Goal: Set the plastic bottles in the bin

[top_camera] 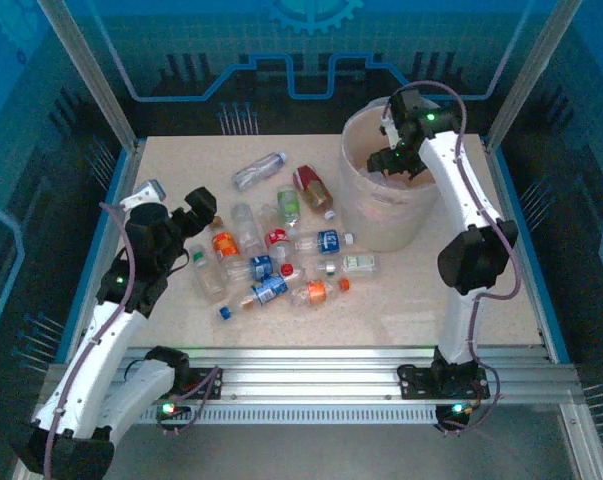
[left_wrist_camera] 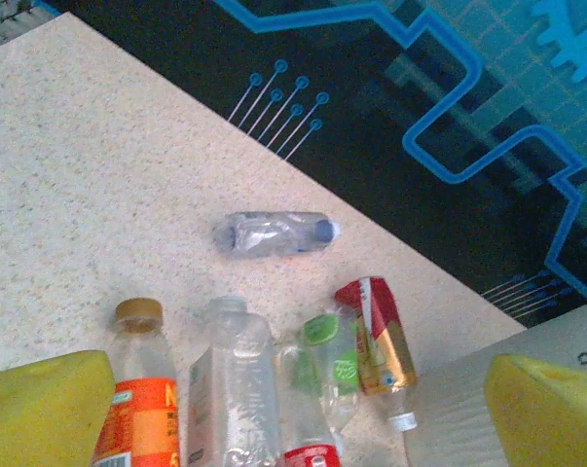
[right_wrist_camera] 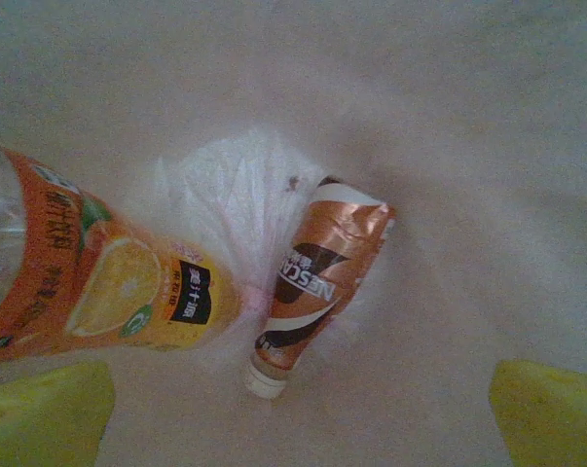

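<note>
Yellow pads (right_wrist_camera: pixel 42 413) of the right claw (right_wrist_camera: pixel 293 423) stand spread inside the bin (top_camera: pixel 376 215), above an orange juice bottle (right_wrist_camera: pixel 89 282) and a brown-labelled bottle (right_wrist_camera: pixel 317 277). It should lift straight up, clear of the rim. The left claw (left_wrist_camera: pixel 293 409) hangs spread over bottles (left_wrist_camera: pixel 237 370) on the worktop (left_wrist_camera: pixel 98 175).

Bottle cluster (top_camera: pixel 271 255) packs centre of table (top_camera: pixel 501 310); bottles touching or just apart, gaps tight; left gripper (top_camera: pixel 193 208) at cluster's left edge, fingers spread wide. Clear bottle (top_camera: pixel 258 171) lies alone, far of cluster; bare table round it. Bare strip along near edge; bare patch right-near of bin (top_camera: pixel 366 220), crossed by right arm (top_camera: pixel 476 255). Right gripper (top_camera: pixel 399 158) with fingers apart crowds bin mouth; inside, orange bottle (right_wrist_camera: pixel 98 282) just beside brown bottle (right_wrist_camera: pixel 317 277); liner bare elsewhere.
</note>
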{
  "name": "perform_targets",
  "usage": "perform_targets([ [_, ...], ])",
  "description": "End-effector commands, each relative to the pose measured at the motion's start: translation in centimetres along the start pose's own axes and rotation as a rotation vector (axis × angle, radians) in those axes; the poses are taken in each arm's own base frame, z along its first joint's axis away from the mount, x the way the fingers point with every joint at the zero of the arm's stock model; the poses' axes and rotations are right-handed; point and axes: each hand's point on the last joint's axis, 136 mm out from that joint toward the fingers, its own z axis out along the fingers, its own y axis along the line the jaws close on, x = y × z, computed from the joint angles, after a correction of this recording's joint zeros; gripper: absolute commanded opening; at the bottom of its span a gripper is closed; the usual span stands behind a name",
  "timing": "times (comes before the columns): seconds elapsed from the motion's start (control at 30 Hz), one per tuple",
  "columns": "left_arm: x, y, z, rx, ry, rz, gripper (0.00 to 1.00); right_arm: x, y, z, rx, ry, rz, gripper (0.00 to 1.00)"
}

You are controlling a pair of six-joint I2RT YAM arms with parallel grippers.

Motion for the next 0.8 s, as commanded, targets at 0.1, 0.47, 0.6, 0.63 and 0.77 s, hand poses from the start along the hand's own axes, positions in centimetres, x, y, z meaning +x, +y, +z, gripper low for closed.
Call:
perform_targets([
  [0.1, 4.1, 4.2, -0.5, -0.132, 0.136, 0.082, 0.99, -1.6, -1.2, -9.1, 0.014, -0.258, 0.088, 1.00],
  [0.47, 12.9, 10.7, 0.4, -0.293, 0.380, 0.049, 0.99, 1.5, -0.4, -13.8, -0.038, -0.418, 0.204, 1.00],
  [0.6, 14.4, 12.3, 0.8, -0.347, 0.412, 0.055, 0.99, 2.8, -0.6, -13.9, -0.030, -0.428, 0.241, 1.00],
  [0.63, 14.5, 12.6, 0.9, -0.356, 0.417, 0.057, 0.99, 3.0, -0.7, -13.9, -0.026, -0.428, 0.252, 1.00],
  [0.77, 15.2, 13.8, 1.4, -0.396, 0.444, 0.073, 0.99, 4.0, -0.6, -13.3, -0.026, -0.401, 0.273, 1.00],
])
